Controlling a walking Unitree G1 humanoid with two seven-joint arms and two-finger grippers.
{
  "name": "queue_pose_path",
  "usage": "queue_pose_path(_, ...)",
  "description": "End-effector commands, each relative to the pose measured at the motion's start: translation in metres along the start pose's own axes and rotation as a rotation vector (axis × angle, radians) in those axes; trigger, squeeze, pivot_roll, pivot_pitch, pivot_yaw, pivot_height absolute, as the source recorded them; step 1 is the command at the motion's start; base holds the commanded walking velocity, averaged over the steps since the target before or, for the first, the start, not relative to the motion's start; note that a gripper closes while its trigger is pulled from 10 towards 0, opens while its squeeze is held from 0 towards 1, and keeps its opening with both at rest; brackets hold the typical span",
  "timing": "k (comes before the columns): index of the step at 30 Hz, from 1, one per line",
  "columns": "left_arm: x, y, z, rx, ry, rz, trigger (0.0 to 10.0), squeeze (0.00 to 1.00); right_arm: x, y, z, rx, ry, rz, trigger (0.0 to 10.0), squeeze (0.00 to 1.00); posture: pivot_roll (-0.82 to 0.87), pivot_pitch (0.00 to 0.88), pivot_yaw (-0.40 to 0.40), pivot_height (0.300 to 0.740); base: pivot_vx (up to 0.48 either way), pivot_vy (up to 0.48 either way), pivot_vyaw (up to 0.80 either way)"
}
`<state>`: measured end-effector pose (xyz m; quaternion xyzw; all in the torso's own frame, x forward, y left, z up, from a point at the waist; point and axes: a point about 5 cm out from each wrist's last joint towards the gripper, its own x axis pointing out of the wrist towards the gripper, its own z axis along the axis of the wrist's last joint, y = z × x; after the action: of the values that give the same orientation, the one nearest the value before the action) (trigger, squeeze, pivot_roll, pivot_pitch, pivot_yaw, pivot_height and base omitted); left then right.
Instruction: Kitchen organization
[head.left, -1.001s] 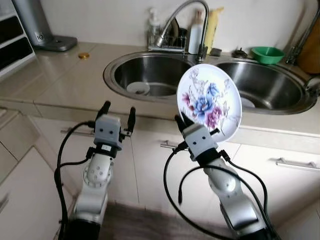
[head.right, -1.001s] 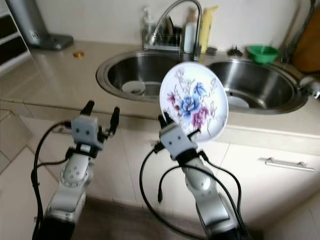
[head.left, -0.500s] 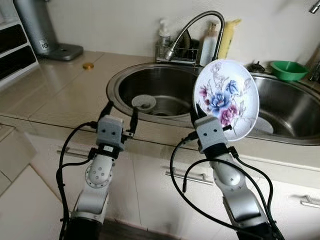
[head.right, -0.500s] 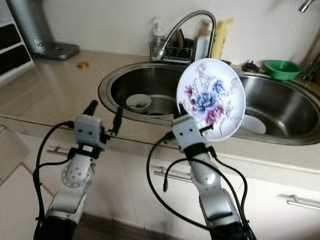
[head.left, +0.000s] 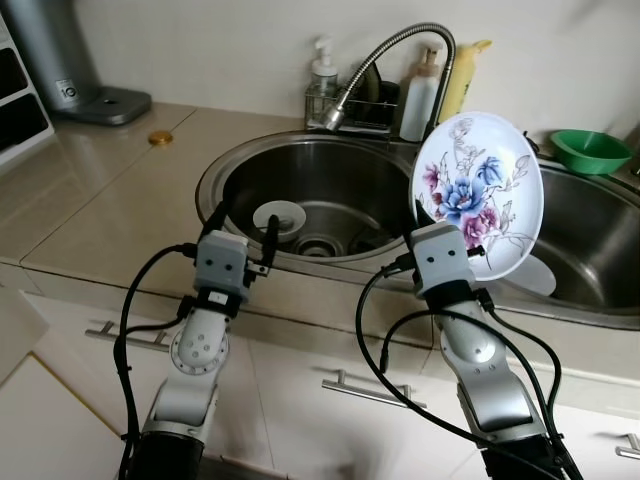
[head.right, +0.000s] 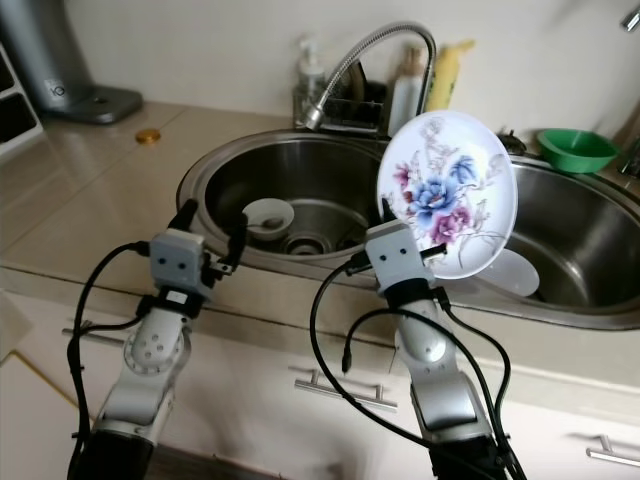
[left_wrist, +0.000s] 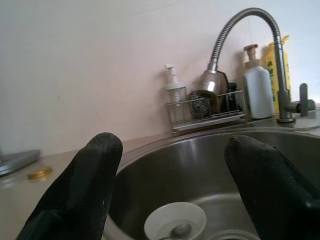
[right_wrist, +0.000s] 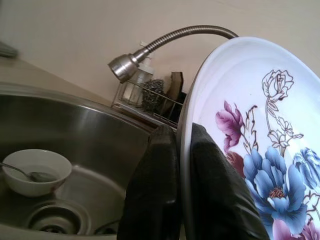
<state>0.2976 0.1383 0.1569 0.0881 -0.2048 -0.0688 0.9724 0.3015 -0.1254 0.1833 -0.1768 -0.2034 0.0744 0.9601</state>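
The right pincer (head.left: 428, 213) grips the rim of a flowered plate (head.left: 478, 194), holding it upright above the sink (head.left: 330, 160). The left pincer (head.left: 243, 222) is open and holds nothing, at the sink's front edge. A small bowl (head.right: 268, 214) sits inside the sink.

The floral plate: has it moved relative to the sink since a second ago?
Yes. The floral plate, held by the right tool, was before the counter edge; now it stands over the divider between the sink basins.
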Motion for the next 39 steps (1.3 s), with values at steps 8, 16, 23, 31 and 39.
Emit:
queue_pose_path(8,0.001,-0.009,0.001,-0.006,0.002,-0.032,10.0,0.00,0.017,-0.020,-0.015,0.167,0.108,-0.093,10.0,0.00,0.06,0.000,-0.013,0.740,0.000,0.000,-0.07)
queue_pose_path(16,0.002,-0.012,-0.001,-0.009,0.008,-0.045,10.0,0.00,0.039,-0.021,-0.040,0.529,0.258,-0.173,10.0,0.00,0.06,0.000,-0.010,0.740,0.000,0.000,0.00)
queue_pose_path(23,0.004,-0.011,0.000,-0.003,0.004,-0.047,10.0,0.00,0.052,-0.028,-0.065,0.708,0.379,-0.293,10.0,0.00,0.08,0.000,-0.015,0.740,0.000,0.000,0.00)
queue_pose_path(31,0.002,-0.014,-0.002,-0.003,0.011,-0.049,10.0,0.00,0.035,-0.041,-0.105,0.934,0.572,-0.470,10.0,0.00,0.09,0.000,-0.022,0.740,0.000,0.000,0.00)
queue_pose_path(39,0.002,-0.015,-0.002,-0.006,0.013,-0.050,10.0,0.00,0.035,-0.059,-0.110,0.911,0.596,-0.511,10.0,0.00,0.09,0.000,-0.019,0.740,0.000,0.000,0.00)
